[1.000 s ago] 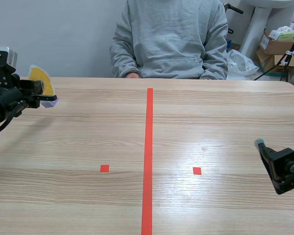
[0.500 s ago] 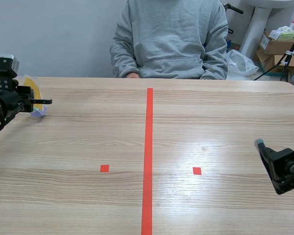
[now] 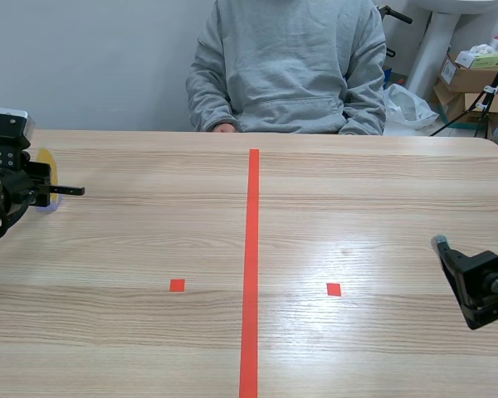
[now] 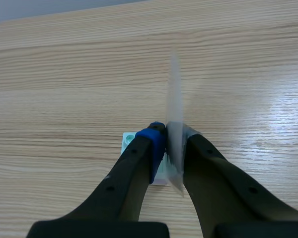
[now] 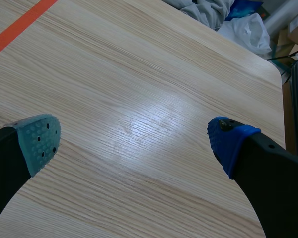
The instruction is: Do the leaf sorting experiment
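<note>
The left pincer (image 4: 171, 146) is clamped tight on a thin, upright yellow leaf card (image 3: 47, 163) above the worktop (image 4: 64, 74), while the right pincer (image 5: 134, 141) gapes wide, holding nothing.

Lab: tape-marked table (image 3: 382, 191), stacked boxes (image 3: 469, 76)

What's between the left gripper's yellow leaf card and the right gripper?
Nothing but the red tape line and two tape squares on the table, per the scene view.
</note>
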You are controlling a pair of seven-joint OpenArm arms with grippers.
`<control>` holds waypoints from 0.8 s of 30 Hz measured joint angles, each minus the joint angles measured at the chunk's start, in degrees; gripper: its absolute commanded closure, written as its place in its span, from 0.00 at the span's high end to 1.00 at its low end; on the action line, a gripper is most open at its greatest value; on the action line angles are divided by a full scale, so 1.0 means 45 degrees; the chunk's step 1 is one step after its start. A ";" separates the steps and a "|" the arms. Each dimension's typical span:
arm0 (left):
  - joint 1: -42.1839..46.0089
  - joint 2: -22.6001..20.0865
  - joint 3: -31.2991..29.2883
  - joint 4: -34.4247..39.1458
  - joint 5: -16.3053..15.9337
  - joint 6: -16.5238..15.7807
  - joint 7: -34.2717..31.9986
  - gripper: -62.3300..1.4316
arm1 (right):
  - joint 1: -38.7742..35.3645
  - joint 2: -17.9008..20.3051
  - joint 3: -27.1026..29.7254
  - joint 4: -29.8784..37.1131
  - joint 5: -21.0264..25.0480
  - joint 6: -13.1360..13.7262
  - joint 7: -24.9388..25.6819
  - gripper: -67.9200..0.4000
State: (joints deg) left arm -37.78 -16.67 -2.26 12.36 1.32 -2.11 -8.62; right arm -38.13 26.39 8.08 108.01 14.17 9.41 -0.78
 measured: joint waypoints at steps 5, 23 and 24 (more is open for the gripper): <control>0.0000 0.0000 0.0000 0.0000 0.0000 0.0000 -0.0029 0.54 | 0.0000 0.0000 0.0000 0.0000 0.0000 0.0000 0.0000 0.90; 0.0437 -0.0719 0.0233 0.0369 0.0121 0.0495 0.0918 0.98 | 0.0000 0.0000 0.0000 0.0000 -0.0005 0.0000 0.0000 0.90; 0.0695 -0.0952 0.0408 0.0612 0.0117 0.0447 0.0918 0.98 | 0.0000 0.0000 0.0000 0.0000 0.0000 0.0000 0.0000 0.90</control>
State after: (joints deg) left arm -34.65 -20.95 -0.43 15.11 1.85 -0.10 -4.49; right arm -38.13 26.39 8.08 108.01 14.17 9.41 -0.78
